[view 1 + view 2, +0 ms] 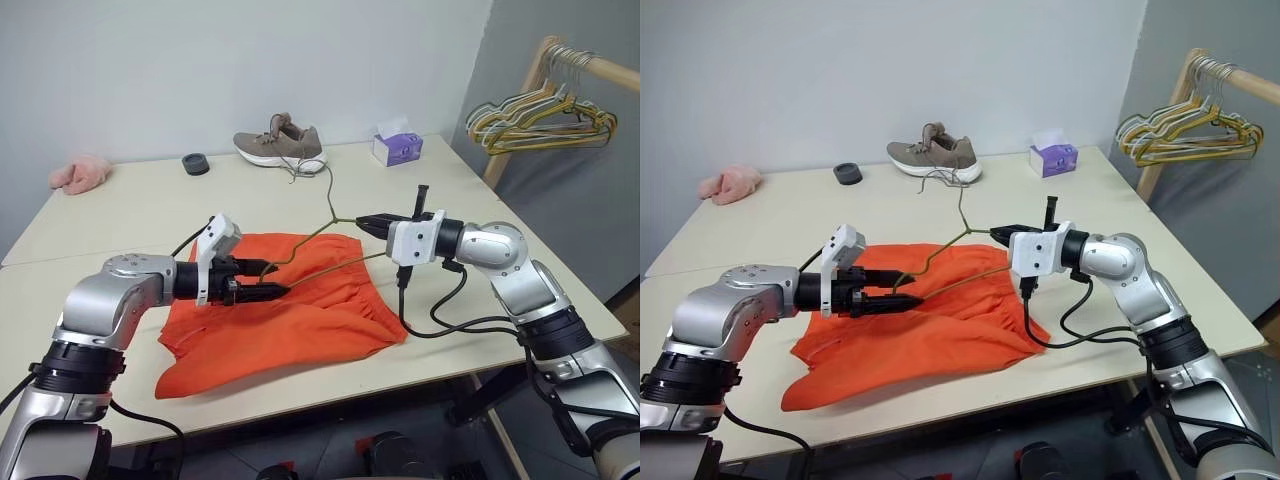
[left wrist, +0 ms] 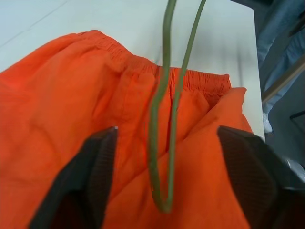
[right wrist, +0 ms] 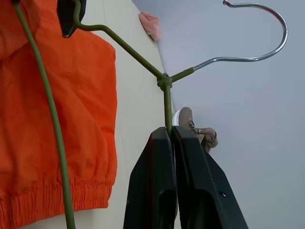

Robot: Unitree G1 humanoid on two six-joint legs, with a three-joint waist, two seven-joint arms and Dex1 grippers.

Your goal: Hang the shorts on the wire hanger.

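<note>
One thin olive wire hanger (image 1: pixel 325 243) above rumpled orange shorts (image 1: pixel 290 310).

head eyes look down over the table (image 1: pixel 130 215); wrist cameras sit close, sharing the shorts (image 2: pixel 57 100).

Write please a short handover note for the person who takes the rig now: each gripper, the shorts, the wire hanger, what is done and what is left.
Right gripper: shut on the wire hanger, pinching one arm of it just below the neck and holding it above the table.
Left gripper: open, with the far corner loop of the hanger between its fingers, not yet clamped.
Shorts: flat on the table under the hanger, held by no gripper.
Done: hanger lifted and brought over the shorts.
Left: secure the hanger, then get the shorts onto it.
</note>
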